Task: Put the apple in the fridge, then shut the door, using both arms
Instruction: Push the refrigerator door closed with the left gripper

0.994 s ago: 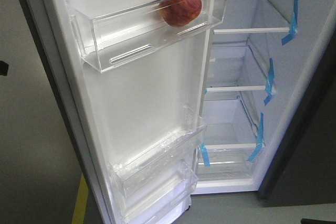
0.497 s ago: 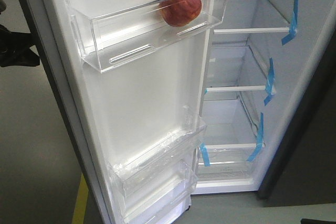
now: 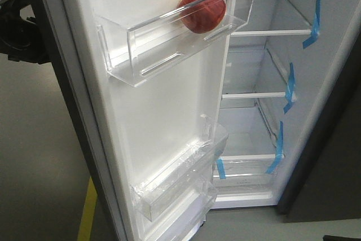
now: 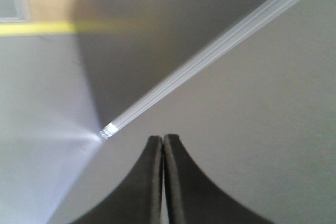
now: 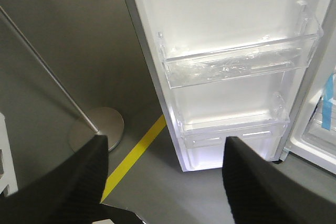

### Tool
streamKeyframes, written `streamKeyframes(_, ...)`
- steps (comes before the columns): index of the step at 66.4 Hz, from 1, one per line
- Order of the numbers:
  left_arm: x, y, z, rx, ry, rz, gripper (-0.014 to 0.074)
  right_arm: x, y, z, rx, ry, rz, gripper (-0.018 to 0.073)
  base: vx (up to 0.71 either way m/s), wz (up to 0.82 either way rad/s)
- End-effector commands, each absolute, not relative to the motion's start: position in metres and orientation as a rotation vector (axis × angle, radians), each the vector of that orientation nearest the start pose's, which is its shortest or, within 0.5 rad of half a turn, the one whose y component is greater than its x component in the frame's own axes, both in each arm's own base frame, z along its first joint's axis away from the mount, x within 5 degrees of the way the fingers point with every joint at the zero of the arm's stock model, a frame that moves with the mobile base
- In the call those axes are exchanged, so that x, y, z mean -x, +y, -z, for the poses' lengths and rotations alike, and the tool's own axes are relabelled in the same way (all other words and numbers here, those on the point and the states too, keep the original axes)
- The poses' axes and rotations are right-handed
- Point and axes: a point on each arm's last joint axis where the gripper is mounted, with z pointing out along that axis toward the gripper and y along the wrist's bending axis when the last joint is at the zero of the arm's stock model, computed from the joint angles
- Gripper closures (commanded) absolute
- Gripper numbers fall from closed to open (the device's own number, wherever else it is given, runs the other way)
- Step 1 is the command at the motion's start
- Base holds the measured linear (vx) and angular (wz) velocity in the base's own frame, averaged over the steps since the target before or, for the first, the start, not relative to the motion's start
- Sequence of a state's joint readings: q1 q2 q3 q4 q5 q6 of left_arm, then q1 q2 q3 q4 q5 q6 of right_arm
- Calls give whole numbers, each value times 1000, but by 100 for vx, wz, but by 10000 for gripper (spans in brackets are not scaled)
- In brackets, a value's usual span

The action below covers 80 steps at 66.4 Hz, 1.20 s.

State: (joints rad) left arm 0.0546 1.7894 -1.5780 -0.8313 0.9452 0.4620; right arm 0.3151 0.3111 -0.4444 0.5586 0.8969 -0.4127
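The left gripper (image 4: 163, 142) is clenched in its wrist view, its two curved black prongs pressed together with nothing between them. Shiny grey surfaces fill most of the frame. A pale, ribbed strip (image 4: 210, 61) runs diagonally from above the tips to the upper right corner. No apple shows here.

The right gripper (image 5: 165, 142) is released in its wrist view, its textured black fingers (image 5: 247, 177) spread wide and holding nothing. Beyond them stands the lower part of the door (image 5: 231, 9), smooth white lining with two clear, glossy lower bins (image 5: 239, 61). On the grey floor (image 5: 68, 35) lie a yellow line (image 5: 136, 148) and a round metal stand base (image 5: 102, 127) with a thin pole.

In the front view, the apple (image 3: 203, 8), round, red and faintly streaked, sits at the right end of the clear upper bin (image 3: 169, 38) on the door's inner side. A black part of the left arm (image 3: 17, 26) shows at the left edge, on the door's outer side, well apart from the apple. Right of the door, the fridge (image 3: 333, 55) stands open: white walls, glass shelves (image 3: 271, 32) and blue tape (image 3: 313, 21) at their right ends.
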Motion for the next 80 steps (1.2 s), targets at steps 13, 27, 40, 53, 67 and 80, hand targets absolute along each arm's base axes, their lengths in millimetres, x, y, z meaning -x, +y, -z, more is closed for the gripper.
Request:
streamKeyframes(13, -383, -73, -355, -275, 2285, 903, 603, -41, 53, -288, 589, 2017, -631, 108, 0, 0)
streamKeyframes(27, -377, -105, -355, -389, 2275, 931, 603, -41, 53, -288, 589, 2017, -631, 108, 0, 0)
streamKeyframes(40, -368, -137, -359, -478, 2226, 997, 603, -41, 53, -288, 589, 2017, -631, 108, 0, 0)
streamKeyframes(53, -358, -169, -364, -560, 2149, 1067, 603, -41, 53, -288, 589, 2017, -631, 108, 0, 0)
streamKeyframes(67, -345, -204, -369, -642, 2067, 1102, 603, -41, 53, -288, 589, 2017, -631, 108, 0, 0)
streamKeyframes(80, -327, -238, -372, -744, 1980, 1114, 603, -41, 53, -288, 589, 2017, -631, 108, 0, 0)
